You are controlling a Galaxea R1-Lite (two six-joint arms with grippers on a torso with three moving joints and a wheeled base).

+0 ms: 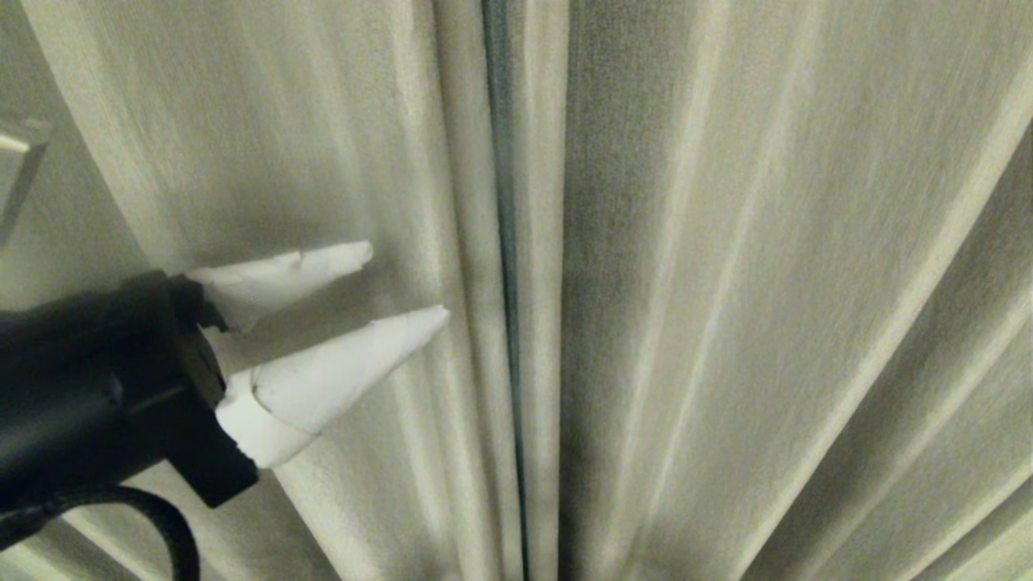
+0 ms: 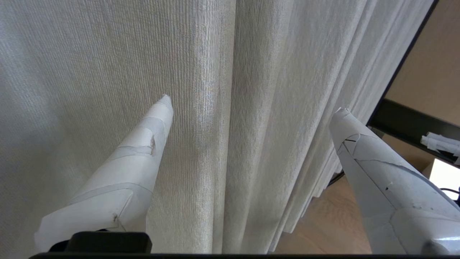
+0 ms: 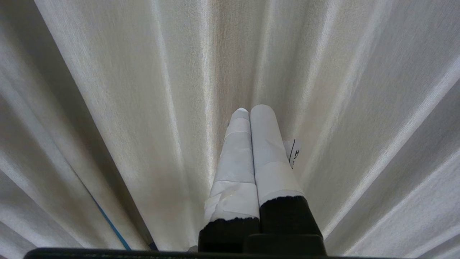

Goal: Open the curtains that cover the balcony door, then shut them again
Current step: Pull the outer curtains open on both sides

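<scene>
The cream pleated curtains (image 1: 726, 282) fill the head view, drawn together, with a thin dark slit (image 1: 502, 161) where the two panels meet. The balcony door is hidden behind them. My left gripper (image 1: 405, 281) reaches in from the left and is open, its white-taped fingertips pointing at the left panel just short of the slit. In the left wrist view the same gripper (image 2: 254, 103) spans a few pleats of the curtains (image 2: 222, 118) without pinching them. My right gripper (image 3: 250, 108) is shut on nothing, its tips close to the curtains (image 3: 125, 108).
Light wooden floor (image 2: 323, 223) shows below the curtain hem in the left wrist view. A black bar (image 2: 406, 122) runs beside the curtain's edge there. A pale boxy object (image 1: 16, 161) sits at the far left of the head view.
</scene>
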